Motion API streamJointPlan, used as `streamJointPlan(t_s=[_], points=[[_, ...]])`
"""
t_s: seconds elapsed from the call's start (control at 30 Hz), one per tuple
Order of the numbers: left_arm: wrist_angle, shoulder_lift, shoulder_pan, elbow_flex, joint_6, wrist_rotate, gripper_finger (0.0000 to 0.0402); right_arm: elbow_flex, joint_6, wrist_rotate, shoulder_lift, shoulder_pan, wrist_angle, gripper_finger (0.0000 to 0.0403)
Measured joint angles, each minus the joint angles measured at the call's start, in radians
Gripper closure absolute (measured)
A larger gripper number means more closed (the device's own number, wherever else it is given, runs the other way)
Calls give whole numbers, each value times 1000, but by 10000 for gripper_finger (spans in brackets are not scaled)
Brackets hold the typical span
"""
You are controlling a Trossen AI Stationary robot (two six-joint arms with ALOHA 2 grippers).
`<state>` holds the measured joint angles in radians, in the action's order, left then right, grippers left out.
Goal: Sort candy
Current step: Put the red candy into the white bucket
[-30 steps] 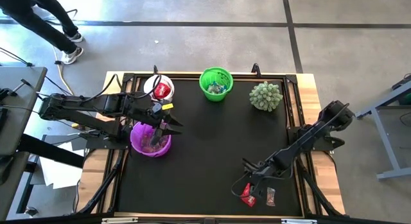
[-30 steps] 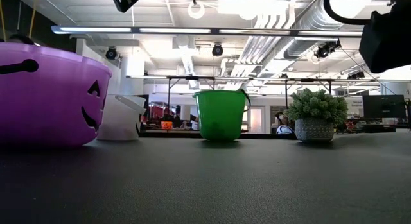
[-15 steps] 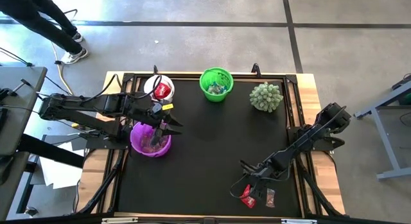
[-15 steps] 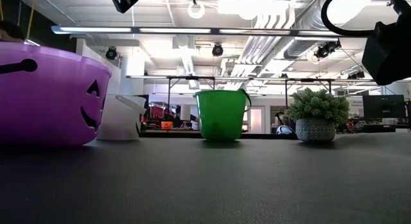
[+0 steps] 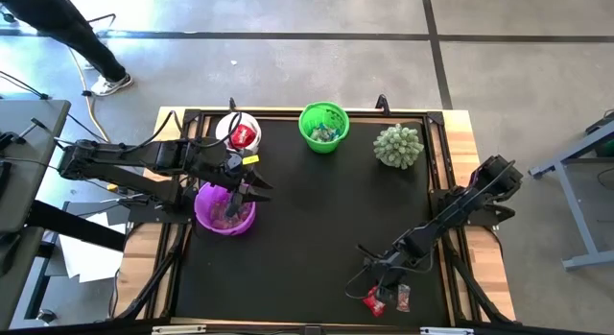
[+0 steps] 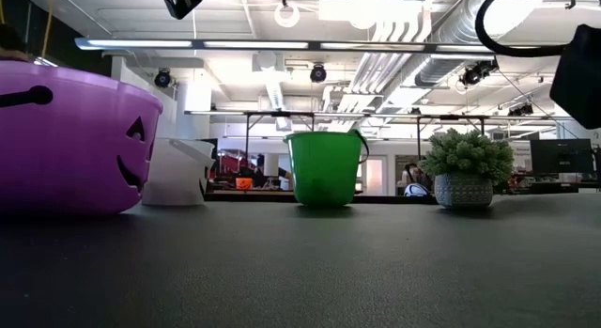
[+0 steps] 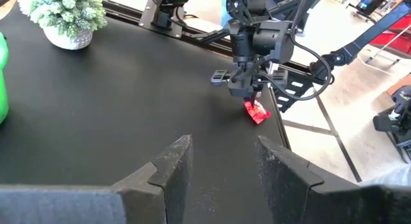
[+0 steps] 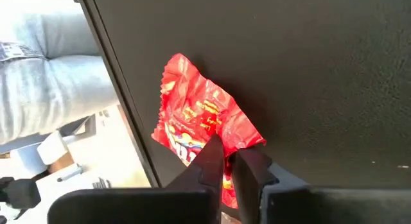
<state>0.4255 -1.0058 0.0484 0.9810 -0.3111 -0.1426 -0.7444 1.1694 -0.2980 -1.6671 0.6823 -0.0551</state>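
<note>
At the near right corner of the black worktop (image 5: pixel 307 220), the right end effector (image 8: pixel 225 161) pinches shut on one edge of a shiny red candy wrapper (image 8: pixel 199 124), a thin hold that may slip when lifted, while the left end effector (image 7: pixel 218 163) hangs open over the purple plastic bucket (image 5: pixel 225 208).

a: where does each view sit?
b: one hangs overhead, looking straight down on the whole counter (image 5: pixel 307 210). one lies at counter level, facing the room.
a: and the wrists?
b: close. both show the red candy (image 7: pixel 257 112); overhead shows it too.
</note>
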Motion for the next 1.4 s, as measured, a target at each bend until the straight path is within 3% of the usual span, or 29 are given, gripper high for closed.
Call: streamJointPlan(t_s=[0.43,0.7,0.9,1.1,1.4], points=[[-4,0,0,0,0,0,245,0,-86,101,4,-89,-9,401],[-4,0,0,0,-1,0,245,0,-231,241,10,-250,30,402],[-5,0,0,0,-1,0,245,-12,-358,332,94,-391,116,402],[-7,0,0,0,-1,3,245,-150,-602,432,192,-500,137,403],[-16,-2,0,0,0,102,245,-440,-847,524,201,-558,41,403]])
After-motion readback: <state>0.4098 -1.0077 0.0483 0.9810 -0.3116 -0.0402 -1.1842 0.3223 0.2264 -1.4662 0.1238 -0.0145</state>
